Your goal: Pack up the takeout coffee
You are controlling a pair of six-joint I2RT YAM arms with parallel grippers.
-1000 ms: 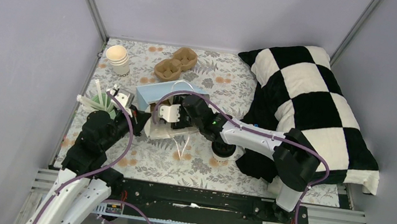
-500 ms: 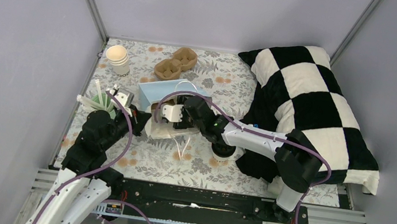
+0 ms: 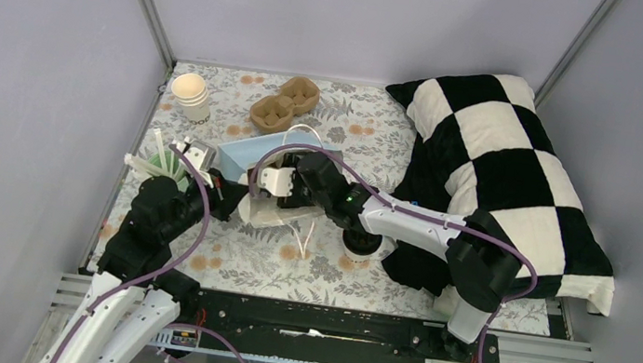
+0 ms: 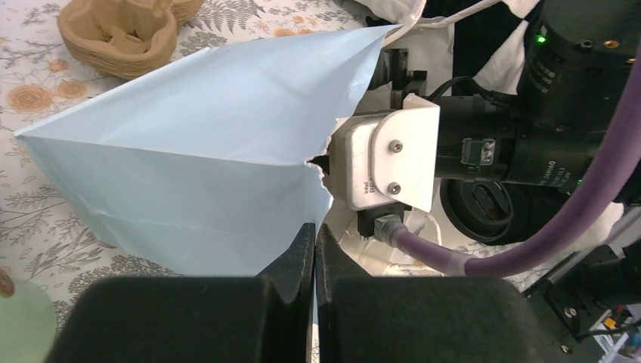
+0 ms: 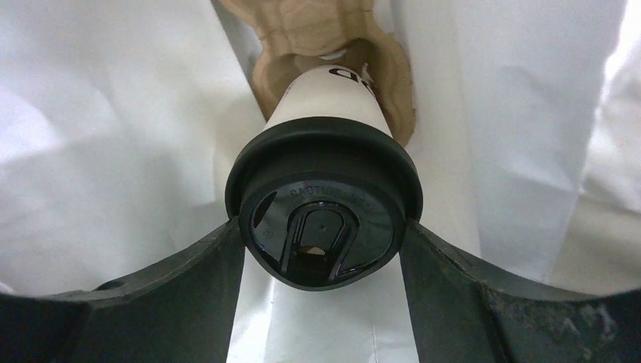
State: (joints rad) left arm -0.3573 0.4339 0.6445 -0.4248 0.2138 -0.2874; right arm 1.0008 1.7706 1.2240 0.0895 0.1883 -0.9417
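**Cup lies base-first inside the bag**

The right gripper [image 5: 321, 236] clasps the coffee cup [image 5: 325, 113] by its black lid [image 5: 323, 215], jaws against either side. The cup's length runs straight away from the claw, deep into the blue bag [image 4: 189, 128], its base in a pocket of the cardboard carrier [image 5: 394, 83]. The left gripper [image 4: 314, 253], pinched tight, seems to hold the bag's lip

**Lidded cup gripped inside the bag**

The right tool [image 5: 321, 227] grips a white coffee cup [image 5: 326, 98] by its round black lid [image 5: 323, 200]. Its dark fingers [image 5: 189, 283] press the lid's rim, one on the left and one on the right. The lid faces the camera, showing its sip opening. The cup's far end sits in a well of a brown pulp carrier [image 5: 302, 30]. The white paper walls of the bag [image 5: 106, 151] close in on either side of cup and carrier.
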